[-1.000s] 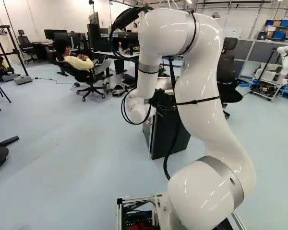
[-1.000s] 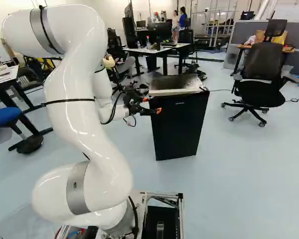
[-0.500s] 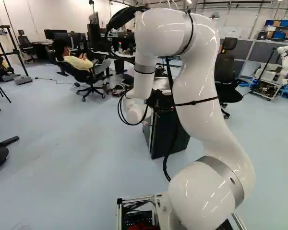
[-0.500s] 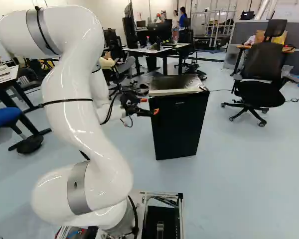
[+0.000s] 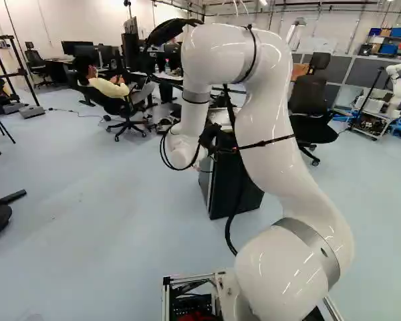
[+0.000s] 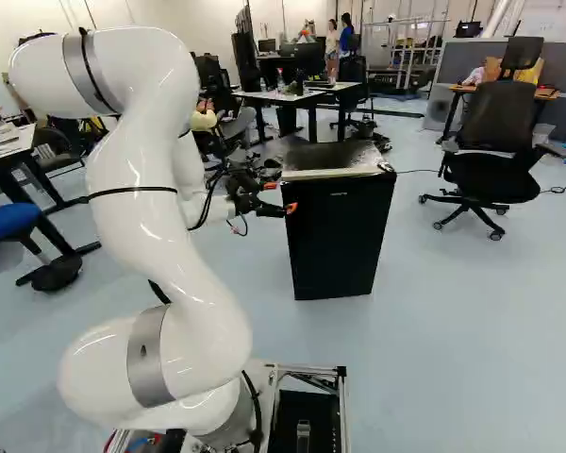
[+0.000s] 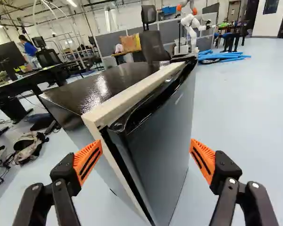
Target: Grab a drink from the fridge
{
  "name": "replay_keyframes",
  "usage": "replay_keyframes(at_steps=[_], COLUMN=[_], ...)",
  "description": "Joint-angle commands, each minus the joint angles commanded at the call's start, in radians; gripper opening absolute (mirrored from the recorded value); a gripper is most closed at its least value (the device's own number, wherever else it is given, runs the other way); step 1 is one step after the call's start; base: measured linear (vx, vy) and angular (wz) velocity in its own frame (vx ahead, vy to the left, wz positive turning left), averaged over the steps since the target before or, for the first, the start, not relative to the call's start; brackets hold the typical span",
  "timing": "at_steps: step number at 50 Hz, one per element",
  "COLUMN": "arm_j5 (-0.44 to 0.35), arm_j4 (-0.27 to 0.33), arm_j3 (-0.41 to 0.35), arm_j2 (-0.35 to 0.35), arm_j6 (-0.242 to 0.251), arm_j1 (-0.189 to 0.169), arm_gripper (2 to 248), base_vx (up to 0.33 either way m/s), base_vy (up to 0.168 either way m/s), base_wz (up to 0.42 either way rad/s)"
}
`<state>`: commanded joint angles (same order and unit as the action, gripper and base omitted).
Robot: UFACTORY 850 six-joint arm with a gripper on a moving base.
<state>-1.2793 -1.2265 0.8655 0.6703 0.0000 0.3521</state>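
In the right base view, my gripper (image 6: 280, 197) stands beside the upper left part of the black fridge (image 6: 340, 241). The fridge (image 5: 237, 190) is partly behind my arm in the left base view. Seen from the wrist, the gripper (image 7: 146, 147) is open, one orange pad (image 7: 88, 161) toward the fridge's side and the other toward its front. The corner of the fridge (image 7: 155, 155) lies ahead, in line with the gap. A pale strip (image 7: 127, 96) runs along the top behind the dark door (image 7: 165, 141). The fridge's inside is hidden, and no grip shows.
A black office chair (image 6: 495, 142) stands right of the fridge. Desks (image 6: 283, 96) are behind it. Bags and cables (image 7: 28, 148) lie on the floor on the fridge's far side. Another robot (image 7: 191, 26) stands farther back. A seated person is at the left of the left base view.
My arm has shifted a little against its lowest joint; its upper part has dipped. In the right base view the gripper has moved slightly left. The surrounding chairs and desks hold their places.
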Motion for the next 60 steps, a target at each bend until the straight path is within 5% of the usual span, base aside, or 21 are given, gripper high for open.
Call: replay_keyframes(at_steps=[60], arm_j5=[0.0], arm_j4=[0.0], arm_j3=[0.041], arm_j2=[0.024], arm_j6=[0.0], arm_j1=[-0.011], arm_gripper=[247], base_vx=[0.0], base_vy=[0.0], base_wz=[0.0])
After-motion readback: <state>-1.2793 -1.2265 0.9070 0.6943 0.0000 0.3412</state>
